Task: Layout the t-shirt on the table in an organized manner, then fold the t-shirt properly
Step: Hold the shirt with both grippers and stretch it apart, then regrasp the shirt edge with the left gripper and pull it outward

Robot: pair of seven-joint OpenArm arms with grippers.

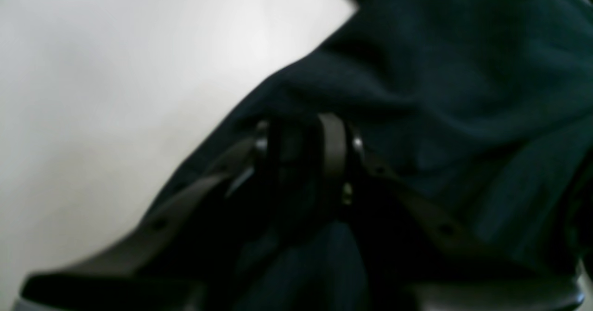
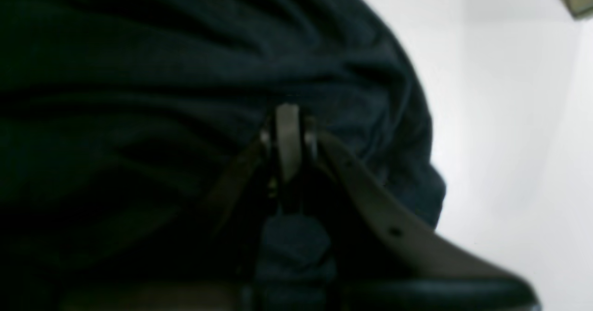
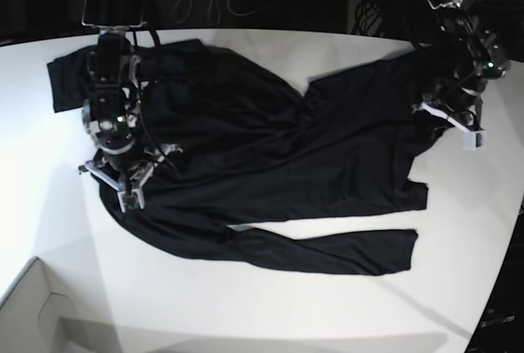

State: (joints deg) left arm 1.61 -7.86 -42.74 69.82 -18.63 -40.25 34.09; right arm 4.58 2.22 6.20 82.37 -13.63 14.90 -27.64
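White table (image 3: pixel 270 304) fills the base view, and the black t-shirt (image 3: pixel 270 156) lies spread wide across it, rumpled, with a long strip of fabric trailing along its near edge. At the left of that view the right claw (image 3: pixel 124 179) is raised above the table, and its wrist camera shows the tips pressed together with a pinch of dark fabric bunched at them — closed on the t-shirt. Folds of cloth crowd one side of that claw; bare table lies on the other side, past the garment's edge. Over on the far side, the left claw (image 3: pixel 458 128) sits at the opposite end of the shirt, right at its border. From its own camera, the left claw (image 1: pixel 305 135) has its tips narrowly apart with dark cloth wrapped around them, gripping the t-shirt (image 1: pixel 463 93), white table (image 1: pixel 116 93) beside it. Cables and dark gear run behind both arms, and a pale cardboard box (image 3: pixel 33 312) sits at the near corner, well apart from the right claw.
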